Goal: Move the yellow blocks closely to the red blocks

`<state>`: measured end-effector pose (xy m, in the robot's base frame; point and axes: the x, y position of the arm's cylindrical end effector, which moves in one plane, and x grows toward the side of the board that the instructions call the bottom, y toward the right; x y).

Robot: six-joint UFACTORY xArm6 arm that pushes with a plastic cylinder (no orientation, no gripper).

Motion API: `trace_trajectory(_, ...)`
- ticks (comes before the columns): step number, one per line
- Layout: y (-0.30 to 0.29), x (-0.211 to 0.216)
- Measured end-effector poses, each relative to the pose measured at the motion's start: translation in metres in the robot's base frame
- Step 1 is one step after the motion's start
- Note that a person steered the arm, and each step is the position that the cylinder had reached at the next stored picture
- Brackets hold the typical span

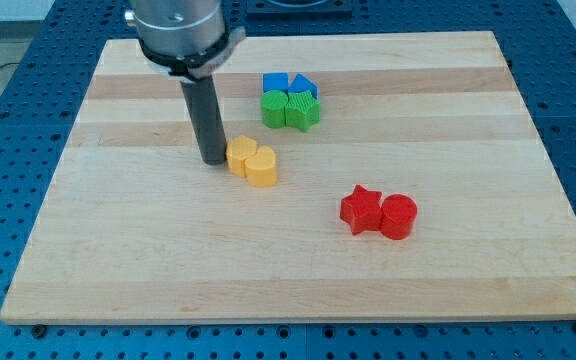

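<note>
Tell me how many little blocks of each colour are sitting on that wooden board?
Yellow: 2, a hexagon-like block and a heart-like block, just right of my tip
Red: 2, a star and a cylinder
Green: 2, one rounded, one star-like
Blue: 2, a cube and a triangle
Total: 8

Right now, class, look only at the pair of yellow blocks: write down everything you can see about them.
The yellow blocks are two small, matte, plastic-looking pieces lying flat on the wooden board, pressed side by side. The one nearer the view's left looks angular, perhaps hexagonal; the other looks heart-shaped. They sit near the board's middle, below the blue and green cluster, up and to the left of the red blocks, well apart from only the red ones. My tip stands at their left edge, seemingly touching.
</note>
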<state>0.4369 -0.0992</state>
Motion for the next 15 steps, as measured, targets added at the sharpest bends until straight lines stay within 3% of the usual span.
trace_trajectory(2, 0.013, 0.016)
trace_trajectory(4, -0.053, -0.006)
trace_trajectory(6, -0.01, -0.021)
trace_trajectory(9, 0.08, 0.022)
trace_trajectory(11, 0.061, 0.026)
trace_trajectory(13, 0.049, 0.094)
trace_trajectory(15, 0.104, 0.101)
